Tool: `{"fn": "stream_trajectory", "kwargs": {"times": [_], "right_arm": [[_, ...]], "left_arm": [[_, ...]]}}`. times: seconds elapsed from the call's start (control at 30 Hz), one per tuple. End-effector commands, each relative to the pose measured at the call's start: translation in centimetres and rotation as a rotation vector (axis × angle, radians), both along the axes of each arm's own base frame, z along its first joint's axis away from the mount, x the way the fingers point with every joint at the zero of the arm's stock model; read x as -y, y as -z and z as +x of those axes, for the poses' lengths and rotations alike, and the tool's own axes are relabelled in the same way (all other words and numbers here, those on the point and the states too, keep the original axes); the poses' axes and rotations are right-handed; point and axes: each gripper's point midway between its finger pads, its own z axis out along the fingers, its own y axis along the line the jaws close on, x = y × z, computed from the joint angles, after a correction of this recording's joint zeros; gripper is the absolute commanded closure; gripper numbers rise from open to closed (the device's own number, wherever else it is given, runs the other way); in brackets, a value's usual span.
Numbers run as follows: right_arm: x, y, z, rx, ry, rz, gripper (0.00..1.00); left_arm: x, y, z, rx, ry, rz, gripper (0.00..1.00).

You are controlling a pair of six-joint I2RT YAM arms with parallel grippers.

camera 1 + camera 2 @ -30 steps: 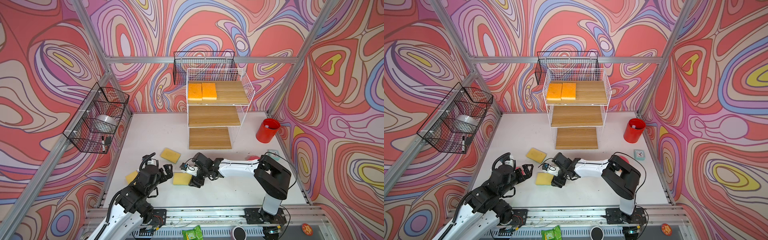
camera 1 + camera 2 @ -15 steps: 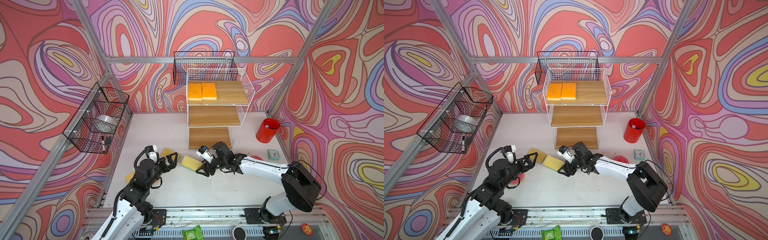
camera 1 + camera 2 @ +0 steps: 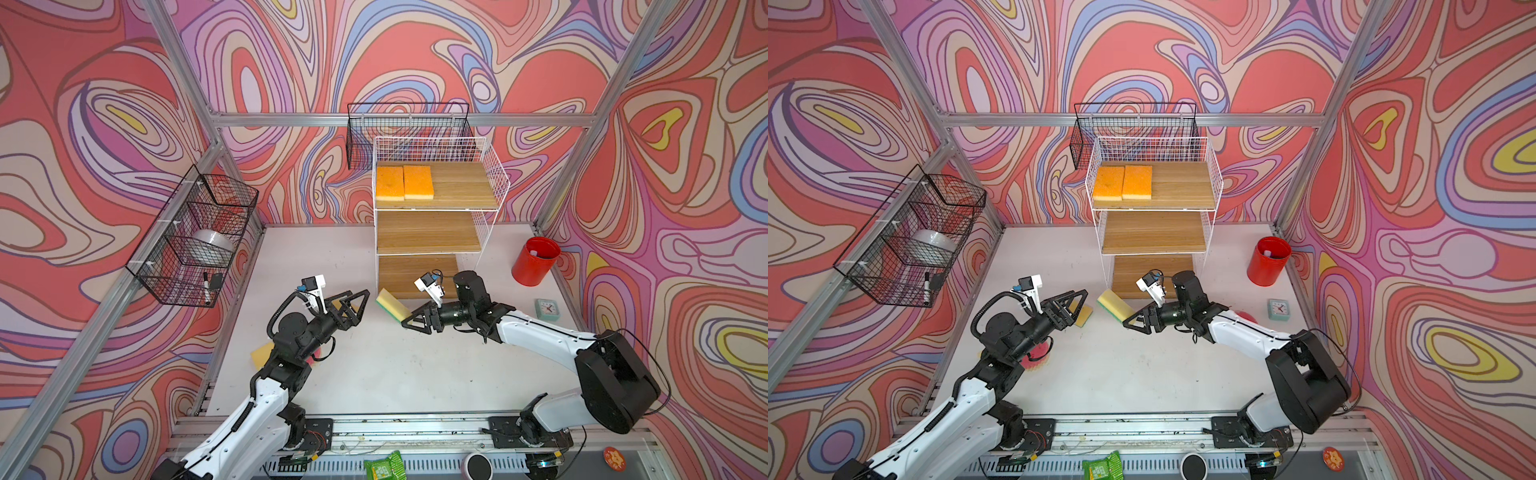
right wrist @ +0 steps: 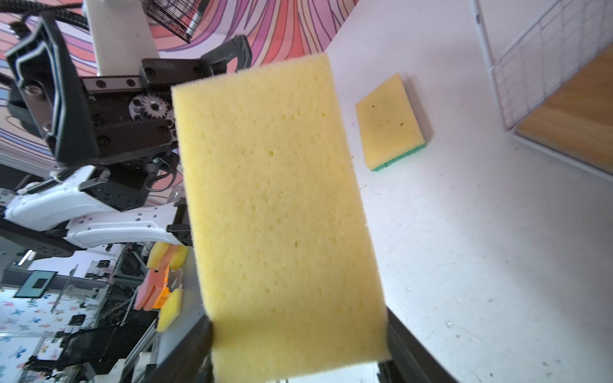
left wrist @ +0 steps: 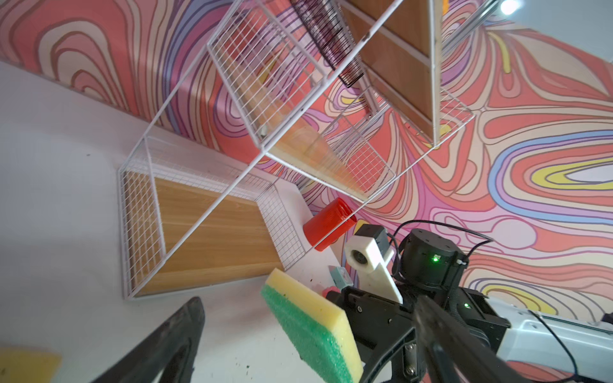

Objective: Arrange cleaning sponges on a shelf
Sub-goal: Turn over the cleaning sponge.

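My right gripper [image 3: 409,318] [image 4: 298,338] is gripping a green-topped sponge [image 3: 392,305] [image 3: 1115,305] [image 4: 278,199], held tilted above the table by the front left corner of the shelf [image 3: 428,232] [image 3: 1154,232]. My left gripper [image 3: 359,307] [image 3: 1077,309] is open, hovering near a second green sponge [image 3: 1084,316] [image 4: 391,122] that lies yellow side up. Two orange-topped sponges [image 3: 390,183] [image 3: 418,182] lie side by side on the top board. A yellow-sided sponge [image 3: 262,353] and a pink round one [image 3: 1036,358] lie under my left arm.
A red cup [image 3: 535,261] and a mint clock [image 3: 547,309] stand at the right of the table. Black wire baskets hang on the left wall [image 3: 195,241] and behind the shelf [image 3: 407,133]. Another pink sponge [image 3: 1246,316] peeks out behind my right arm.
My right gripper has lifted the green sponge off the table and carried it back toward the shelf's lowest board. My left arm has reached forward and up.
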Motion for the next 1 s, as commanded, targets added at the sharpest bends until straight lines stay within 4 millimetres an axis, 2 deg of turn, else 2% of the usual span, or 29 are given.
{"fn": "stream_trajectory", "kwargs": {"times": [0.0,0.27,0.57,0.97], "right_arm": [[-0.5,-2.0,-0.7,-0.034,-0.065,0.085,0.29],[-1.1,-2.8,-0.2,-0.068,-0.081,0.141,0.29],[-1.9,-3.7,0.9,-0.078,-0.096,0.181,0.30],[-2.6,-4.3,1.8,-0.086,-0.110,0.206,0.32]], "left_arm": [[0.7,-2.6,-1.2,0.125,0.088,-0.092,0.00],[1.2,-1.7,-1.4,0.141,0.141,-0.129,0.00],[2.3,-1.9,-2.3,0.158,0.244,-0.178,0.00],[2.3,-1.3,-2.2,0.154,0.236,-0.154,0.00]]}}
